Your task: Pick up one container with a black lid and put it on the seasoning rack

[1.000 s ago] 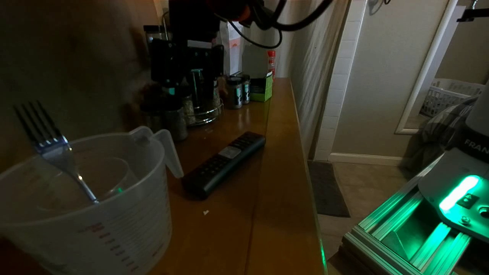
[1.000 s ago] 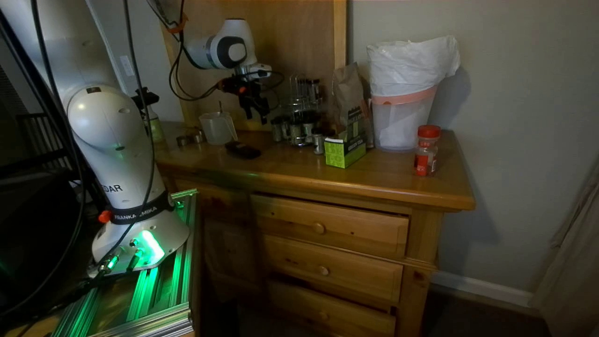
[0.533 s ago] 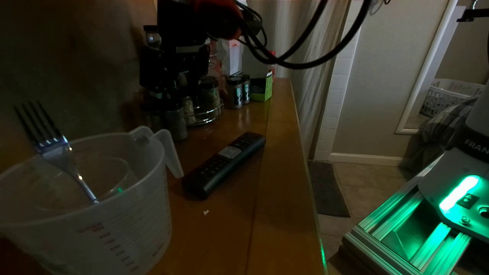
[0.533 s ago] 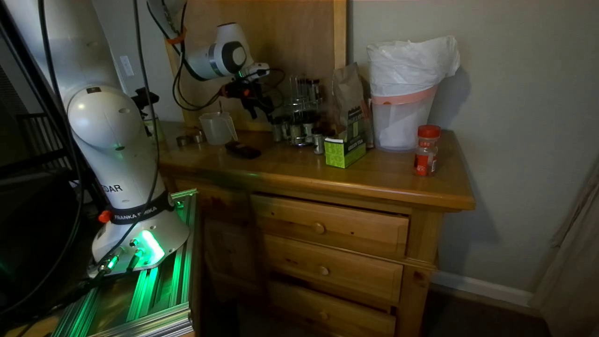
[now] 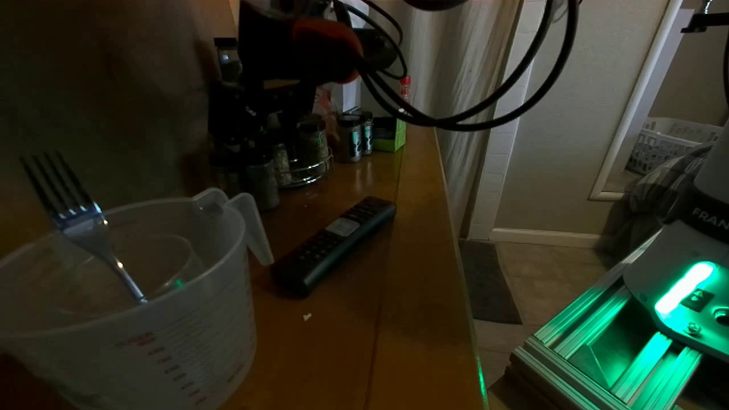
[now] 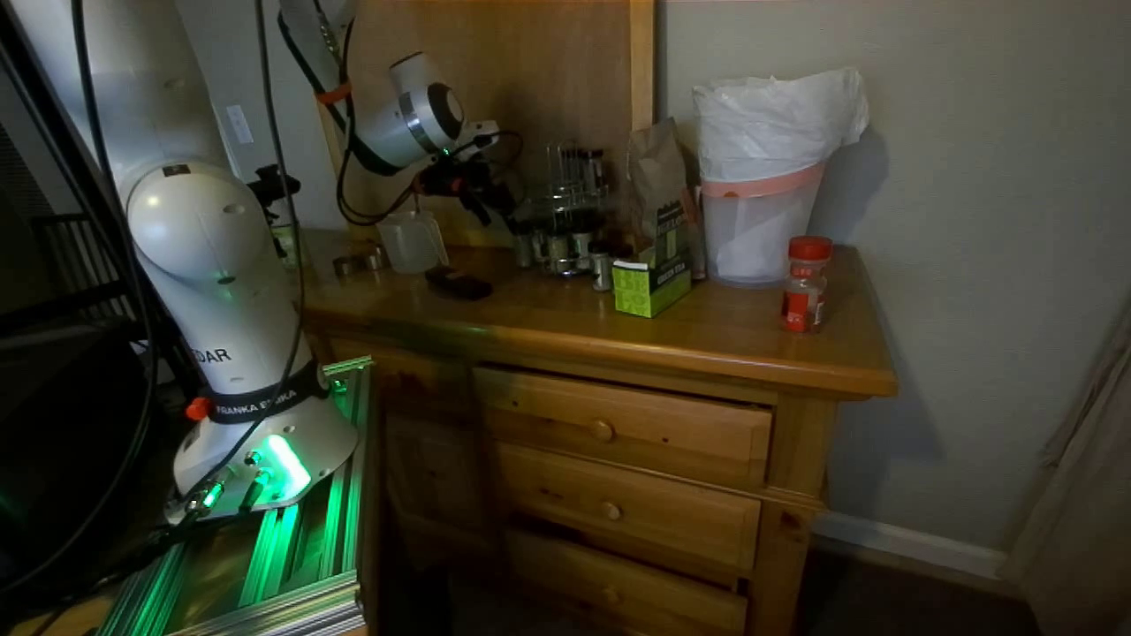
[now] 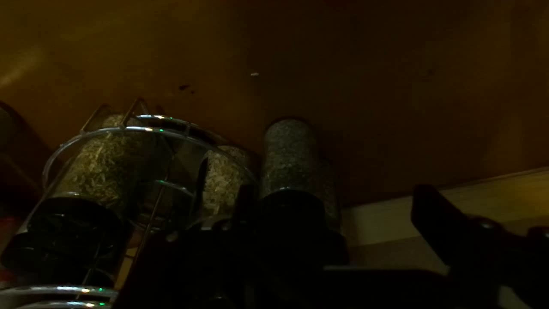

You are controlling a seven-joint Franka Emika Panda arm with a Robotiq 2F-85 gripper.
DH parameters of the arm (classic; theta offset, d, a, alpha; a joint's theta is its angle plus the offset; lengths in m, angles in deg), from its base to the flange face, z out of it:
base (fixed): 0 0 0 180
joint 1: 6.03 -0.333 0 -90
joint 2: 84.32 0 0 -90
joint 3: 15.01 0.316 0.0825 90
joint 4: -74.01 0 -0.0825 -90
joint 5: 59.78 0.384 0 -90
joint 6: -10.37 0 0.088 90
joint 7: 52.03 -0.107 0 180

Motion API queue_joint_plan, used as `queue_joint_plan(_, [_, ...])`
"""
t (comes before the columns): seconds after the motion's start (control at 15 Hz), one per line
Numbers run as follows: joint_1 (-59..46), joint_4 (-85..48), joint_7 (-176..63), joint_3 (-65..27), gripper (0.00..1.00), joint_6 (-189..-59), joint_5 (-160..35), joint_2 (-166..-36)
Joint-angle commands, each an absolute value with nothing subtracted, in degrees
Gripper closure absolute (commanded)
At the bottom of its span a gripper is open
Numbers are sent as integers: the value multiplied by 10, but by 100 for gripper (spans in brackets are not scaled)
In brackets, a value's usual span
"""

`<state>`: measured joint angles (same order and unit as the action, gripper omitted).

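Hanging with its fingers (image 7: 431, 219) spread wide, the gripper (image 7: 334, 193) leans over two black-lidded jars (image 7: 289, 156) just beside the seasoning rack (image 7: 161, 130), though I can't tell whether it touches a lid (image 7: 294, 208). I count one measuring jug (image 5: 213, 324) holding one fork (image 5: 94, 234), one remote (image 5: 333, 245), and two other jars (image 5: 349, 139) near one green box (image 6: 641, 290). Compared with a second ago, the gripper has come lower and tilted more toward the rack, while jug and remote stay put.
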<state>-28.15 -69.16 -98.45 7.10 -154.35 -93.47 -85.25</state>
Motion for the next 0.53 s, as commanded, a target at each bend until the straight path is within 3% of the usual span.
queue_joint_plan(0.0, [-281, -689, -1105, 63, 13, -1566, -1047, -860])
queue_joint_plan(0.47, [-279, -675, -1331, 55, 11, -1560, -1237, -875])
